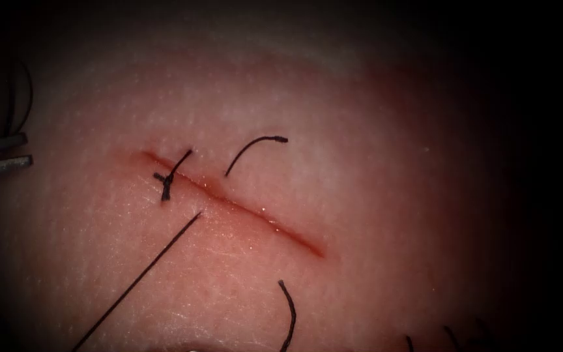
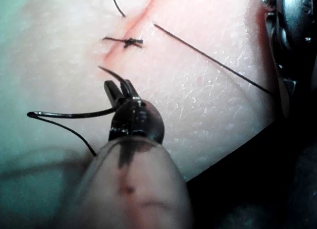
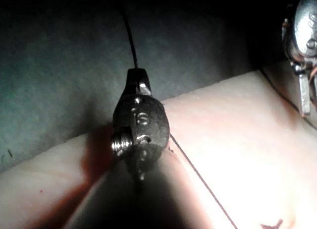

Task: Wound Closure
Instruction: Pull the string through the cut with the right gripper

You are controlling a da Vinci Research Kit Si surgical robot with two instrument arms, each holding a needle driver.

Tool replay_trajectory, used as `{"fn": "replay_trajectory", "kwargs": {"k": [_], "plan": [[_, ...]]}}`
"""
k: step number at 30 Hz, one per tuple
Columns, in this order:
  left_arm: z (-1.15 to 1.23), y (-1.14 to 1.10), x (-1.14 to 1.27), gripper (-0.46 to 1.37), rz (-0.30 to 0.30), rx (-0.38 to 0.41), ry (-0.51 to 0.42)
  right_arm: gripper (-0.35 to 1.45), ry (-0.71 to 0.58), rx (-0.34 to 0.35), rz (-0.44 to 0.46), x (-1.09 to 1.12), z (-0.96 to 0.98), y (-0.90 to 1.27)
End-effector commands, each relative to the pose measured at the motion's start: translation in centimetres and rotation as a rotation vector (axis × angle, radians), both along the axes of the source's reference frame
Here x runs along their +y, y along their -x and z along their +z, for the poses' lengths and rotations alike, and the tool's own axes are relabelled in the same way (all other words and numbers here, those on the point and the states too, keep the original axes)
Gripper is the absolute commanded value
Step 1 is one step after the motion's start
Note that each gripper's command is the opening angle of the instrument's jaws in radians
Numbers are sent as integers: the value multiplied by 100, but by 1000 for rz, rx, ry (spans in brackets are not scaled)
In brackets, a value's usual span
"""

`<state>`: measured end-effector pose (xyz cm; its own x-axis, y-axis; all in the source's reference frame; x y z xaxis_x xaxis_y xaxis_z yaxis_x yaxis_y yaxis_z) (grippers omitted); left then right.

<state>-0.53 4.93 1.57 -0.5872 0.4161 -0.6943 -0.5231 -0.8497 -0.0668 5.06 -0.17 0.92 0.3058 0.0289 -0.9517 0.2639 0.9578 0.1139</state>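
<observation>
Tissue [image 1: 373,195] lies flat under the endoscope, its cut [image 1: 255,212] running from upper left to lower right and open over most of its length. Note the left tool [image 2: 119,90]: it is clenched on the needle [image 2: 69,114], apparently nearer the point than the tail. This keeps the needle clear of the tissue, left of the cut. The right tool [image 3: 137,75] appears closed on the thread [image 1: 138,280], probably to hold the strand taut where it leaves the tissue left of the cut. One knot [image 1: 166,182] sits across the cut's upper end. A short thread end [image 1: 255,143] stands right of the cut.
</observation>
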Motion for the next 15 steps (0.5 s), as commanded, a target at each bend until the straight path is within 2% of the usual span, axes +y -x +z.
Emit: {"fn": "replay_trajectory", "kwargs": {"k": [1,15], "plan": [[0,0,0,-35,6,-3,-5,-35,-6,0,1,-2,-2,-1],[0,0,0,-35,6,-3,-5,-35,-23,22,-23,-19,-12,-13]]}}
